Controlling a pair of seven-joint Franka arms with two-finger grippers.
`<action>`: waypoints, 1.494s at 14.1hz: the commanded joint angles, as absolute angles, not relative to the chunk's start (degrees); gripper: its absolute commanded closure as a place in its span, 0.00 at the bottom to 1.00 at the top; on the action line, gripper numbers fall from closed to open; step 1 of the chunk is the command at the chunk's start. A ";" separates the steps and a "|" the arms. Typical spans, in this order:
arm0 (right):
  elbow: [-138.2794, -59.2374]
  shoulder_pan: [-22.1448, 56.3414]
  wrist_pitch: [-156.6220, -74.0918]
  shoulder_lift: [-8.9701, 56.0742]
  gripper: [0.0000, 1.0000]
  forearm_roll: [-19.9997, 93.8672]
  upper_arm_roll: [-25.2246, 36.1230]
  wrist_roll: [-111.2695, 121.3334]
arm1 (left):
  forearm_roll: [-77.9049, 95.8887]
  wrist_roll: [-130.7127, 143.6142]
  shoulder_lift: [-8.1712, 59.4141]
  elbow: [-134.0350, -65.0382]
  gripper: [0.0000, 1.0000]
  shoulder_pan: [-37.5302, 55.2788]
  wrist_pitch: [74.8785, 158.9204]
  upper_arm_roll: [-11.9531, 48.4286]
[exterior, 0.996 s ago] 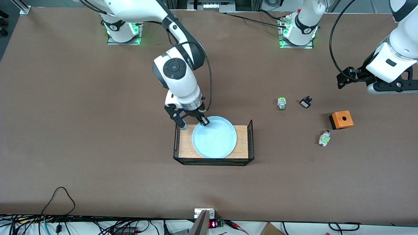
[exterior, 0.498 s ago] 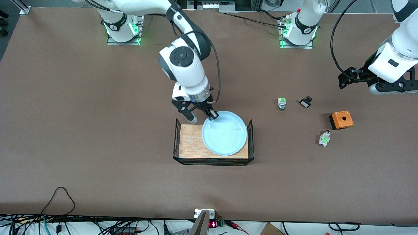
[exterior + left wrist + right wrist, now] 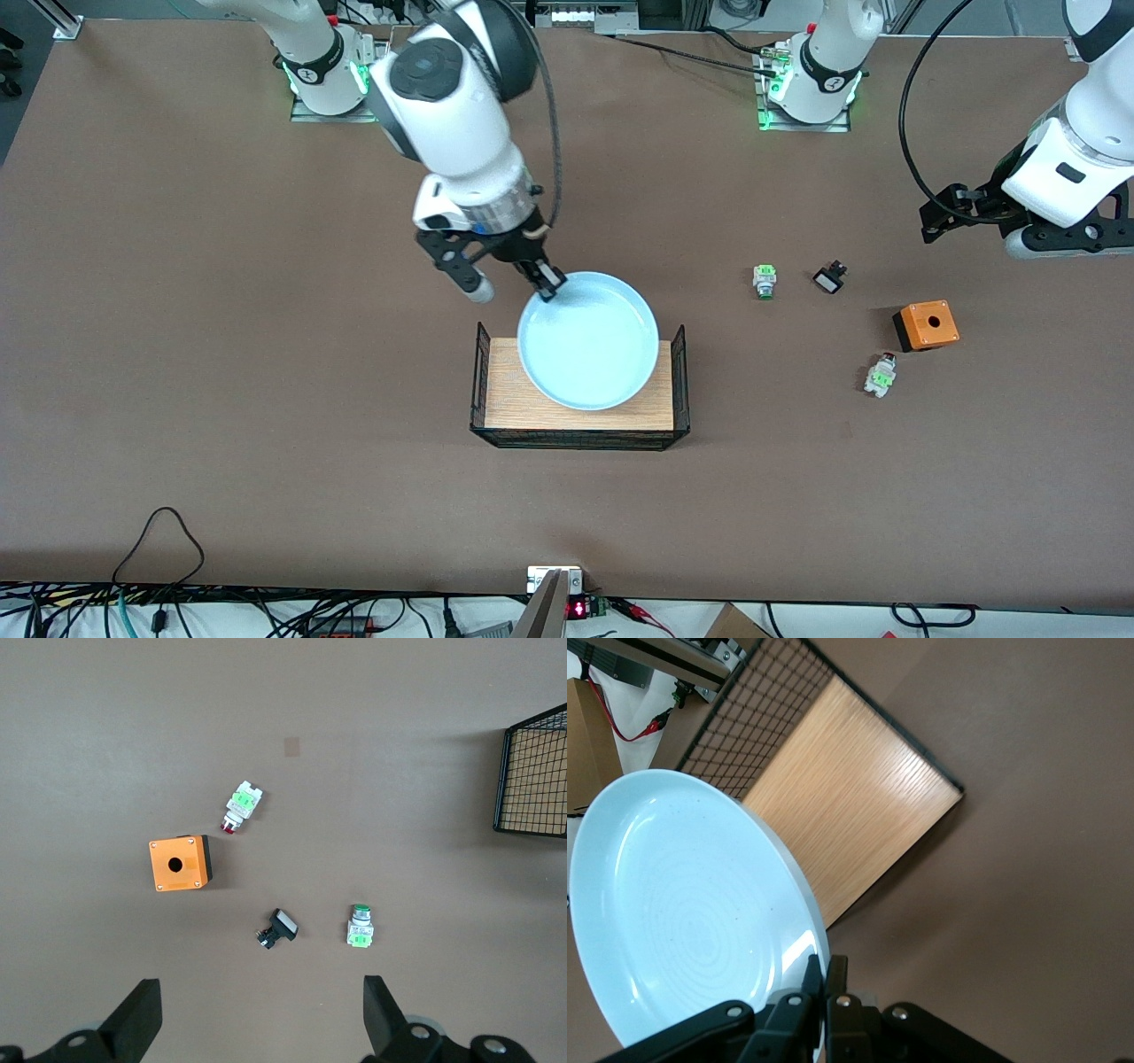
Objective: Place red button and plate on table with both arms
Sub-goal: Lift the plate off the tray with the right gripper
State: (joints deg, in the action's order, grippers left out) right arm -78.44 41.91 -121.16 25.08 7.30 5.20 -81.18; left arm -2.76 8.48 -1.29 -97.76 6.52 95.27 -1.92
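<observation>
The pale-blue plate (image 3: 588, 341) hangs tilted above the light-wood rack (image 3: 580, 409), and my right gripper (image 3: 542, 288) is shut on its rim. The right wrist view shows the fingers (image 3: 824, 970) pinching the edge of the plate (image 3: 691, 912) with the rack (image 3: 850, 815) below. The red button (image 3: 881, 376) lies on the table (image 3: 266, 354) toward the left arm's end, nearer the front camera than the orange box (image 3: 926, 324). My left gripper (image 3: 941, 217) hovers open and empty over the table there. Its wrist view shows the red button (image 3: 239, 806) beside the orange box (image 3: 180, 863).
A green-capped button (image 3: 764, 281) and a small black part (image 3: 829, 279) lie side by side, farther from the front camera than the orange box. The rack has black wire-mesh ends (image 3: 680, 377). Cables run along the table's front edge (image 3: 159, 532).
The right arm has lifted the plate off the rack's wooden floor and swung it slightly toward the robot bases. The left gripper has barely moved.
</observation>
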 commanded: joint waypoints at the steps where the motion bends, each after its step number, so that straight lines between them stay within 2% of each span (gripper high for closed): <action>1: -79.45 36.76 -114.46 20.23 1.00 10.45 4.57 -70.88 | -1.85 7.21 -0.62 -96.33 0.00 6.77 94.92 -2.11; 5: -79.80 28.85 -104.09 16.44 1.00 10.63 4.66 -52.08 | -1.85 7.38 -0.62 -96.24 0.00 6.94 94.92 -2.11; 10: -80.59 21.28 -96.87 15.29 1.00 7.83 4.83 -35.45 | -1.85 7.47 -0.62 -95.89 0.00 7.21 94.57 -2.02; 14: -83.67 16.27 -95.28 14.24 1.00 6.86 4.83 -24.73 | -1.85 7.47 -0.62 -95.89 0.00 7.21 94.57 -2.02; 21: -91.92 6.25 -97.28 13.97 1.00 2.99 4.83 -2.83 | -1.85 7.47 -0.62 -95.89 0.00 7.12 94.05 -2.02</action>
